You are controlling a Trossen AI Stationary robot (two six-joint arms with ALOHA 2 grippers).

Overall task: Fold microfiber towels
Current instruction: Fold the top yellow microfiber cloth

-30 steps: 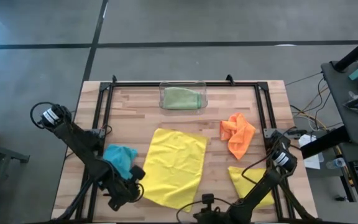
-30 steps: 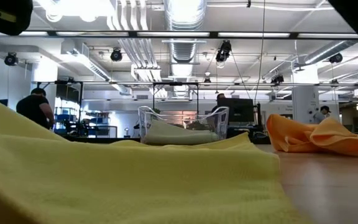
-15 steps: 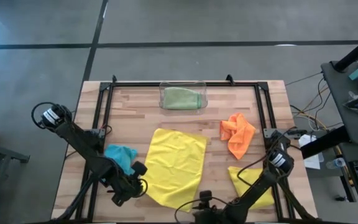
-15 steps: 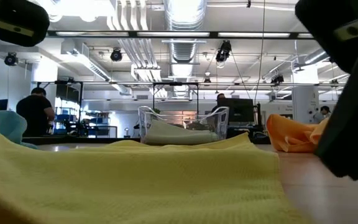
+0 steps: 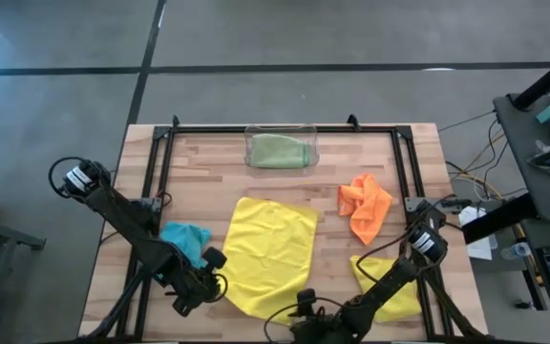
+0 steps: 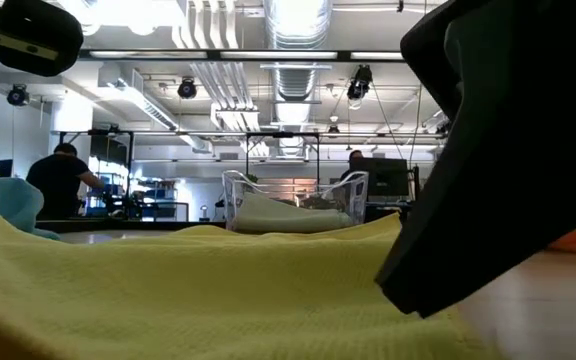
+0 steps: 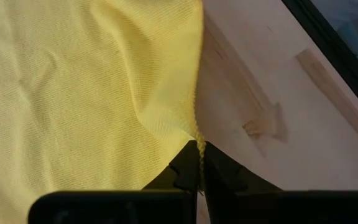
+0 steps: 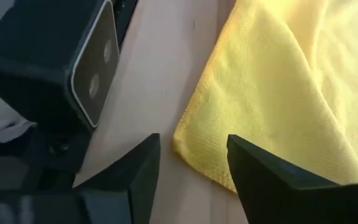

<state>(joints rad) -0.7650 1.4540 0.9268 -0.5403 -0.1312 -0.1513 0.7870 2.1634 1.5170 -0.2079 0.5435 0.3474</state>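
A big yellow towel (image 5: 270, 253) lies spread flat in the middle of the wooden table (image 5: 208, 172). The left gripper (image 7: 197, 163) is at the near left edge of this towel. Its two fingers are pressed tight together, and they pinch the edge of the cloth.

The right gripper (image 8: 191, 163) is low at the near edge of the table, by the towel's near corner. Its fingers (image 8: 263, 180) stand apart, with a gap between them. They hold nothing. The yellow corner lies just in front of them.

A second yellow towel (image 5: 390, 282) lies at the near right, partly hidden under the right arm. An orange towel (image 5: 364, 204) sits crumpled on the right side, a bit farther back. A light blue towel (image 5: 185, 243) is bunched up on the left, just beside the left arm. A pale green towel (image 5: 280, 151) rests inside a clear bin (image 5: 315, 143) at the far edge of the table
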